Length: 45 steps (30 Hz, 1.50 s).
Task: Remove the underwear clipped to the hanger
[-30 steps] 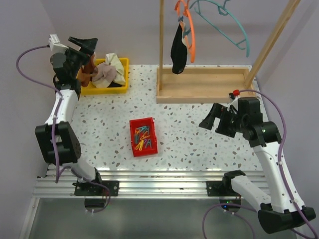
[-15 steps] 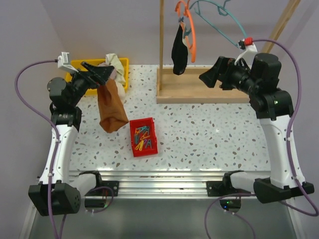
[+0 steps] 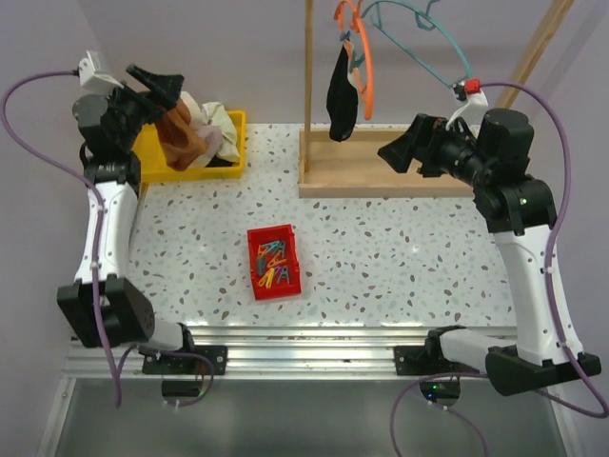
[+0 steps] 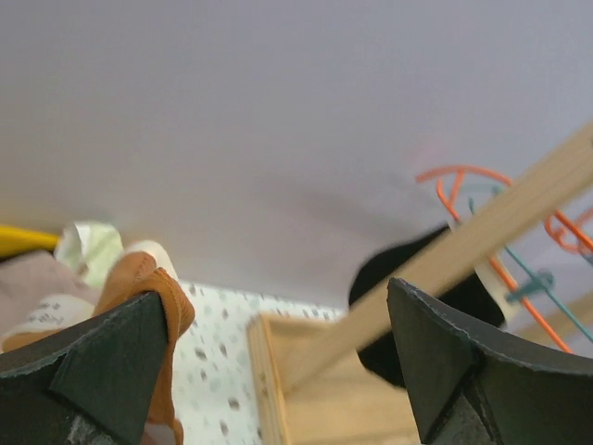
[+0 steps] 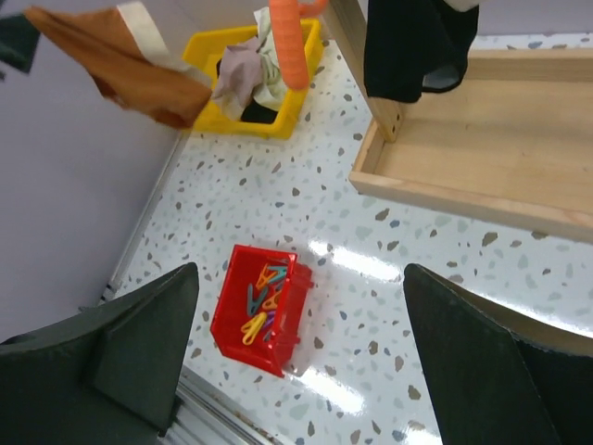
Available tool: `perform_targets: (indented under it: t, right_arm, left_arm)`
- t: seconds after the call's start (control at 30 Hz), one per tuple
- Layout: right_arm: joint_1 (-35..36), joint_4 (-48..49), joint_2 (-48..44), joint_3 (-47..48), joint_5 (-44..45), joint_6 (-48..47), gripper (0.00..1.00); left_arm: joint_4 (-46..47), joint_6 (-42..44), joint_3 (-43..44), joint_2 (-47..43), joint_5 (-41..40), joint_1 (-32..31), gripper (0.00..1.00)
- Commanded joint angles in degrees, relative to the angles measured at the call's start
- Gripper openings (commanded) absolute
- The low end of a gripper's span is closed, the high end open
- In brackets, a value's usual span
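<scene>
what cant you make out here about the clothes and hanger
- How the hanging black underwear is fastened: too small in the top view, cut off by the top edge in the right wrist view, partly behind the wooden post in the left wrist view.
- Whether the rust-brown underwear touches the open left gripper: the gripper overlaps it from above.
- Yellow plastic bin floor: partly covered by the pale cloth bundle.
</scene>
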Motion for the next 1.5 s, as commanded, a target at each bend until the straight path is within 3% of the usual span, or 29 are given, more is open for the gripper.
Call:
perform_targets:
  t: [0.0, 0.13, 0.17, 0.23, 0.3, 0.4, 0.43, 0.53, 0.73, 0.9, 1.03, 1.1, 1.2, 1.27, 1.47]
  right_arm:
    - [0.4, -2.86, -5.89, -4.63, -0.48, 0.21, 0.96]
    - [0.49, -7.34, -9.68, -8.42, 0.32, 0.57, 0.96]
    - [0.57, -8.48, -10.2, -8.77, 0.75, 0.13, 0.96]
    - [0.66, -11.74, -11.35, -9.21, 2.42, -0.57, 0.96]
    - [0.66, -13.93, -12.05, -9.47, 4.26, -1.01, 0.97]
    - [0.75, -15.43, -12.84, -9.91, 5.41, -0.84, 0.98]
    - [0.66, -15.44, -13.19, -10.17, 5.5, -0.67, 0.98]
    - [0.66, -14.74, -13.2, -11.49, 5.59, -0.14, 0.98]
    - [0.66, -12.19, -12.14, -14.13, 3.93, 0.3, 0.98]
    - [0.66, -10.52, -11.88, -15.27, 3.31, 0.39, 0.98]
    - [0.66, -9.64, -11.53, -15.27, 3.31, 0.3, 0.98]
    - [0.66, -8.24, -11.7, -15.89, 3.31, 0.48, 0.98]
    - [0.75, -6.13, -11.0, -14.58, 3.3, 0.31, 0.98]
    - [0.84, -5.95, -8.81, -10.21, 4.18, -0.83, 0.98]
    - [1.45, -7.26, 1.71, 6.13, 9.37, -7.69, 0.98]
  left_arm:
    - [6.46, -1.39, 11.53, 11.91, -4.71, 3.57, 0.99]
    - [10.34, -7.54, 29.42, 28.51, -5.94, 6.21, 1.0]
    - [8.68, -9.55, 32.97, 35.86, -5.77, 6.3, 1.0]
    - [1.48, -12.11, 40.08, 42.49, -5.15, 6.39, 1.0]
    - [-7.01, -13.26, 41.61, 49.71, -4.01, 6.48, 1.0]
    - [-15.49, -11.95, 38.3, 52.46, -4.0, 6.48, 1.0]
    - [-15.16, -10.82, 33.41, 51.85, -5.22, 6.22, 1.0]
    - [-18.4, -8.35, 29.85, 49.12, -10.24, 5.95, 1.0]
    - [-28.59, -3.08, 37.03, 48.15, -14.9, 5.78, 1.0]
    - [-30.8, 0.7, 37.58, 42.88, -17.54, 5.16, 1.0]
    - [-27.38, 2.99, 32.23, 37.18, -10.96, 5.16, 1.0]
    - [-23.1, 4.04, 27.41, 30.68, -7.89, 4.99, 1.0]
    - [-16.57, 5.45, 11.1, 19.18, 3.08, 4.81, 1.0]
    - [-13.68, 5.98, 4.65, 10.15, 7.49, 4.81, 1.0]
    - [-17.69, 8.62, -10.4, -7.89, 16.02, 4.46, 1.0]
